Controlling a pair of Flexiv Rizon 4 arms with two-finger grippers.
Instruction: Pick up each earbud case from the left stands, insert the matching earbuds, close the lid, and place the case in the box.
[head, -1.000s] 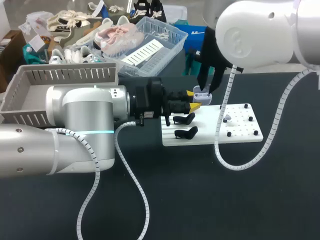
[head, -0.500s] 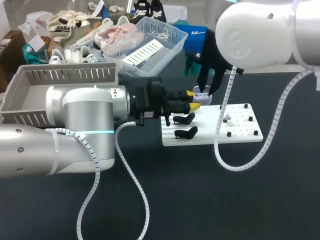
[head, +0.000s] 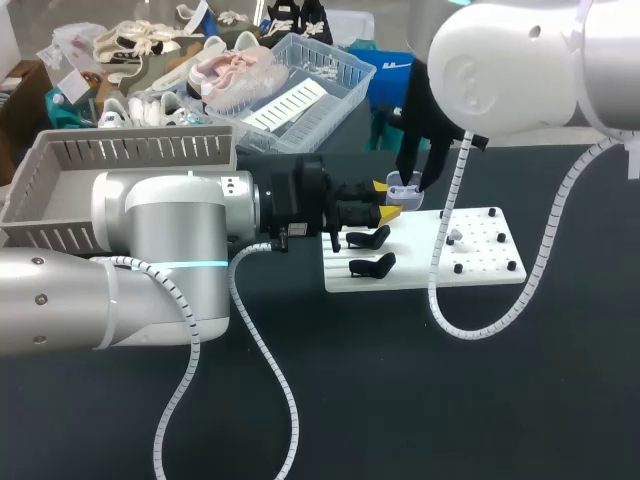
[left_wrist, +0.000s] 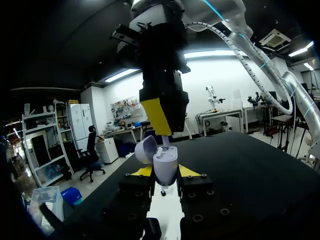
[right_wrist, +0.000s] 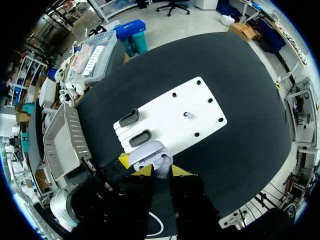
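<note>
The earbud case (left_wrist: 165, 167) is held above the far edge of the white board (head: 420, 262), between the two yellow-tipped fingers of the left hand (left_wrist: 165, 173). The fingers press on it from both sides, so the left hand is closed on the case. The case is pale lilac and stands upright. Its lid (left_wrist: 144, 149) is swung open and tilted away to one side.

The right hand (head: 410, 178) is placed directly over the open case, pointing down at it. In the left wrist view one of its yellow fingers (left_wrist: 159, 116) is seen just above the case mouth, with a small white piece at its tip. The right hand is nearly closed.

The white board lies flat on the dark tabletop (head: 400, 400). Two black stands (right_wrist: 129, 118) are seen on its left part, one behind the other, and neither carries a case. A single small earbud (right_wrist: 189, 115) is seen near the middle of the board's right part, among black pegs. The grey box (head: 60, 165) is set on the tabletop well to the left of the board, behind the left arm.
</note>
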